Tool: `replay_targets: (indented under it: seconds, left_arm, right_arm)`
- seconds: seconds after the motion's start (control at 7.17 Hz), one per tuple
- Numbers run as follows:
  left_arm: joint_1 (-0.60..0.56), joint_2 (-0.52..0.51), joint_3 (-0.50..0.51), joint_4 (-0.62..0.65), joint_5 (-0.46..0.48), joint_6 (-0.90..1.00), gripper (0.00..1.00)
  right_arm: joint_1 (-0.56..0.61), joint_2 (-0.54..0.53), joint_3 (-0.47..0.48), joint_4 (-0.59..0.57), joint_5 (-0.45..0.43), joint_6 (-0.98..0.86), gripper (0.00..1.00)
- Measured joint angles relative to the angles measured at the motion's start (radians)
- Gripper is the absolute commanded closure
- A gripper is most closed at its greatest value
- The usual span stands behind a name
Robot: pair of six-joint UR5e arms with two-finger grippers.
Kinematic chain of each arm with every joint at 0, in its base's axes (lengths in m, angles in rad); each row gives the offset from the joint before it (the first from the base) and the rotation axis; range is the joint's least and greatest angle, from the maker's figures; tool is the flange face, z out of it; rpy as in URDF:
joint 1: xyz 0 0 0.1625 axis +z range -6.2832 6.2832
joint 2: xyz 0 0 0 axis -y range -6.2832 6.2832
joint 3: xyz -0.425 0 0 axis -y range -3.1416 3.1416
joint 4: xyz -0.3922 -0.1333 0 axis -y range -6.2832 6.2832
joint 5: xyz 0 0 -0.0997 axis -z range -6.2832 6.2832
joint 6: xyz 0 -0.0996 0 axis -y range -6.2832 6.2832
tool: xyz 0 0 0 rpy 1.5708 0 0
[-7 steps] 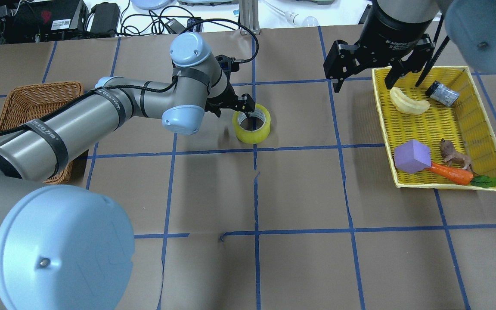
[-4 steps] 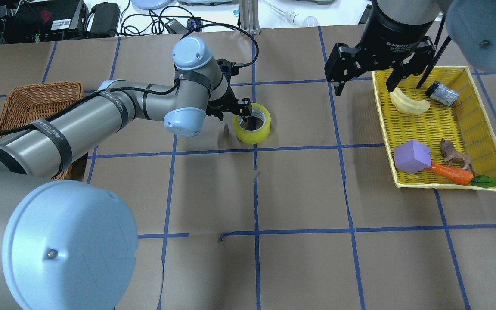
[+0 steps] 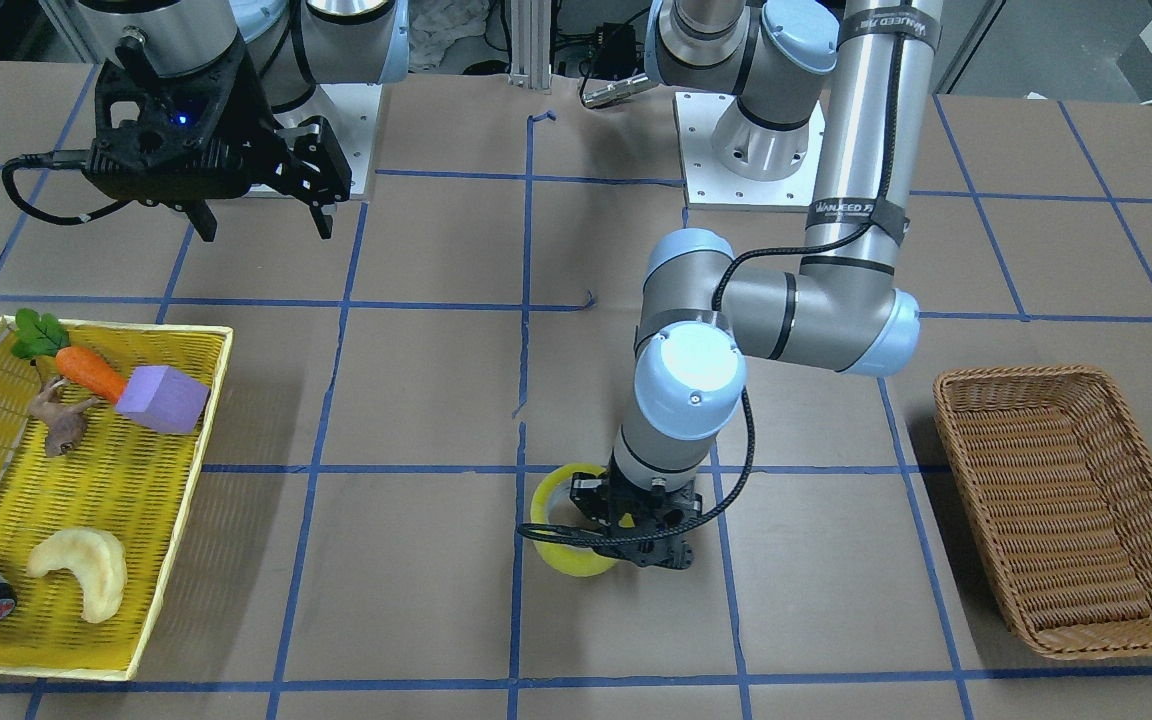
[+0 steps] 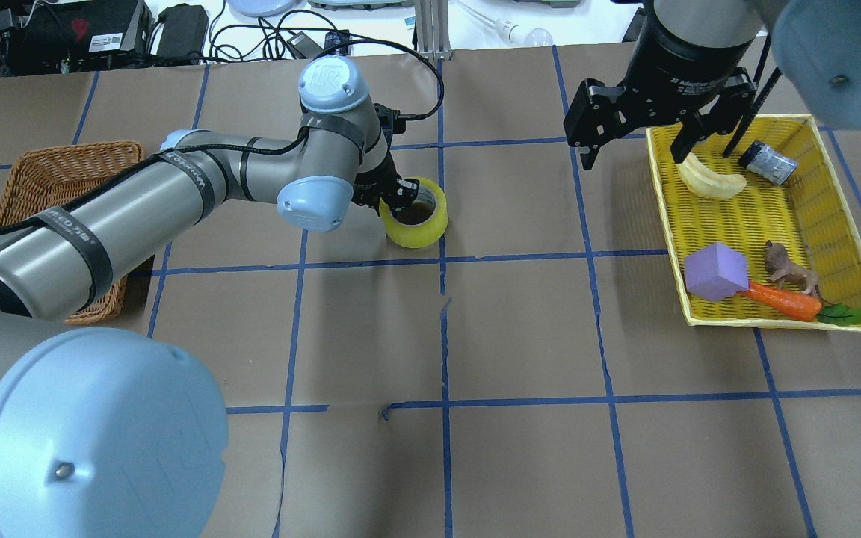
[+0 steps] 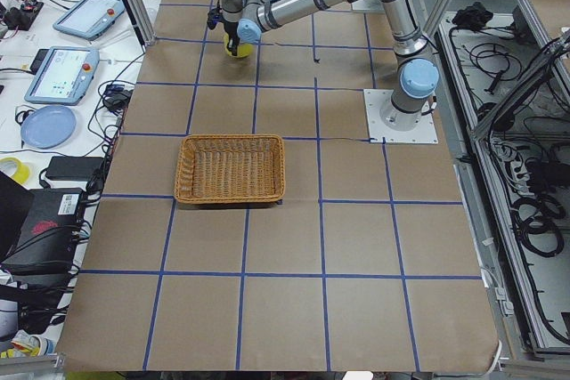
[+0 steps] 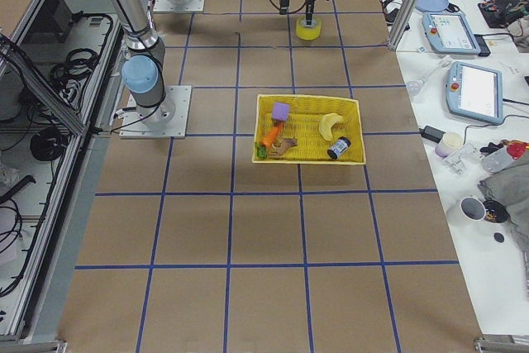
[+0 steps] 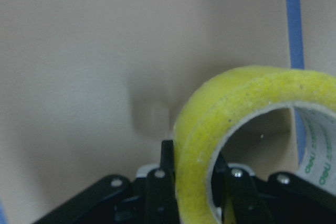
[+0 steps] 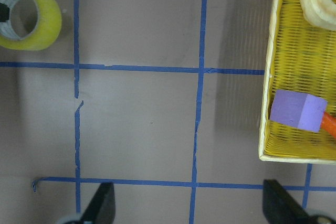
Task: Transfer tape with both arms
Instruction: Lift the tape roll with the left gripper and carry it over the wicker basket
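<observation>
The yellow tape roll [image 4: 424, 228] is near the table's far middle, tilted, with its near wall clamped between my left gripper's [image 4: 400, 191] fingers. The left wrist view shows the yellow wall [image 7: 194, 129] between the two black fingers [image 7: 156, 187]. In the front view the roll [image 3: 576, 562] hangs tilted at the left gripper [image 3: 604, 528], close to the brown paper. I cannot tell if it touches. My right gripper [image 4: 634, 153] is open and empty, high over the yellow tray's left rim. The roll also shows at the upper left of the right wrist view [image 8: 50, 24].
A yellow tray [image 4: 774, 209] at the right holds a banana [image 4: 708, 178], a purple block [image 4: 714, 270], a carrot [image 4: 780, 299], a toy animal [image 4: 788, 269] and a silver-black cylinder [image 4: 768, 161]. A brown wicker basket [image 4: 64, 179] stands at the left.
My left gripper has shut on the tape's wall, tipped the roll and carried it a little left. The right gripper has stayed open in about the same place.
</observation>
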Motion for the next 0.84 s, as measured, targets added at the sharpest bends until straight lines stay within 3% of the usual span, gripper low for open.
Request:
replay_targets:
  seconds: [0.28, 0.84]
  left_arm:
    - [0.158, 0.081, 0.050, -0.109, 0.009, 0.078, 1.00]
    - [0.555, 0.198, 0.046, -0.188, -0.062, 0.512, 1.00]
  right_arm:
    - [0.000, 0.000, 0.001, -0.001, 0.000, -0.001, 0.00]
    - [0.000, 0.001, 0.001, -0.008, -0.001, -0.004, 0.00]
